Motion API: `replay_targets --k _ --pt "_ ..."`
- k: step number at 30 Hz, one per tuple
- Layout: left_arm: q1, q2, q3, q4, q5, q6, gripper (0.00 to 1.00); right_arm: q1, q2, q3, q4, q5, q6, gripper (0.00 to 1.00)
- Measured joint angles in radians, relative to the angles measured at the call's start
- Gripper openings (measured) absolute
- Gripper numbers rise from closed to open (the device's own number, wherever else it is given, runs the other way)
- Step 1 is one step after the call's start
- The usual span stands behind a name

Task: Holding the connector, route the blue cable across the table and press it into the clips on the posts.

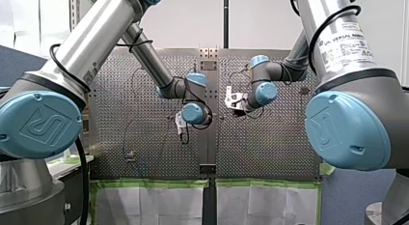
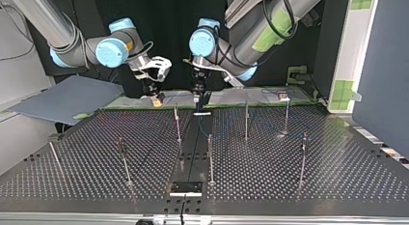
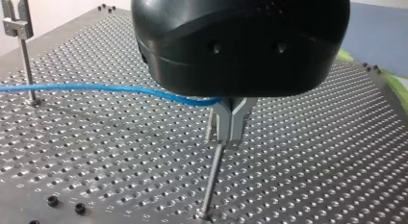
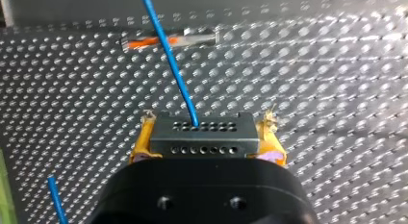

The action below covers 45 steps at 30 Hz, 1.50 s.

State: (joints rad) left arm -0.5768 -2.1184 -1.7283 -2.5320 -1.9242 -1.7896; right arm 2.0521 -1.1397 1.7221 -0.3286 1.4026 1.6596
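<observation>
Right wrist view: your right hand point(image 4: 204, 154) clamps the connector point(image 4: 202, 130) between yellow pads point(image 4: 139, 147), the blue cable point(image 4: 168, 56) running out ahead. Your left hand point(image 3: 231, 120), narrowed, pinches that cable just above a post point(image 3: 211, 180). It likely handles light and limp; take hold at the rigid connector.

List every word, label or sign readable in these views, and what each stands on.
"…VERSAL ROBO…": white label on my silver right arm.
That label's finer print and codes: too blurred to read.
Embossed logo on the rounded blue joint cap: no legible letters.
</observation>
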Motion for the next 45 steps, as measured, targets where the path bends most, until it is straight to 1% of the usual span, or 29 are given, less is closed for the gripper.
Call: replay_targets --k 5,9,12,15,19,22,26,30,36,40,45 --pt "0.007 0.0 0.01 0.001 0.022 -0.003 0.0 -0.015 0.01 0.038 -0.039 -0.003 0.002 0.0" --pt "0.015 -0.004 0.019 0.0 0.043 -0.005 0.0 -0.029 0.017 0.065 -0.071 -0.008 0.013 0.0" --pt "0.016 -0.02 0.035 -0.013 0.057 -0.004 0.0 -0.042 0.02 0.071 -0.097 -0.022 0.024 0.0" --pt "0.016 -0.042 0.058 -0.026 0.062 -0.004 0.0 -0.054 0.022 0.068 -0.112 -0.034 0.03 0.0" --pt "0.017 -0.07 0.086 -0.025 0.063 -0.008 0.0 -0.068 0.024 0.057 -0.117 -0.042 0.034 0.0" --pt "0.021 -0.077 0.103 -0.026 0.062 -0.011 0.0 -0.08 0.026 0.046 -0.117 -0.045 0.044 0.0" --pt "0.033 -0.081 0.11 -0.02 0.069 -0.022 0.0 -0.091 0.027 0.036 -0.117 -0.055 0.057 0.0" --pt "0.042 -0.085 0.113 -0.017 0.086 -0.031 0.0 -0.104 0.036 0.03 -0.118 -0.075 0.065 0.0" --pt "0.047 -0.123 0.141 -0.023 0.1 -0.034 0.0 -0.112 0.065 0.013 -0.117 -0.084 0.068 0.0" --pt "0.05 -0.153 0.174 -0.014 0.102 -0.036 0.0 -0.118 0.072 0.002 -0.117 -0.088 0.068 0.0" --pt "0.06 -0.163 0.212 -0.014 0.102 -0.037 0.0 -0.131 0.075 -0.01 -0.116 -0.096 0.068 0.0"
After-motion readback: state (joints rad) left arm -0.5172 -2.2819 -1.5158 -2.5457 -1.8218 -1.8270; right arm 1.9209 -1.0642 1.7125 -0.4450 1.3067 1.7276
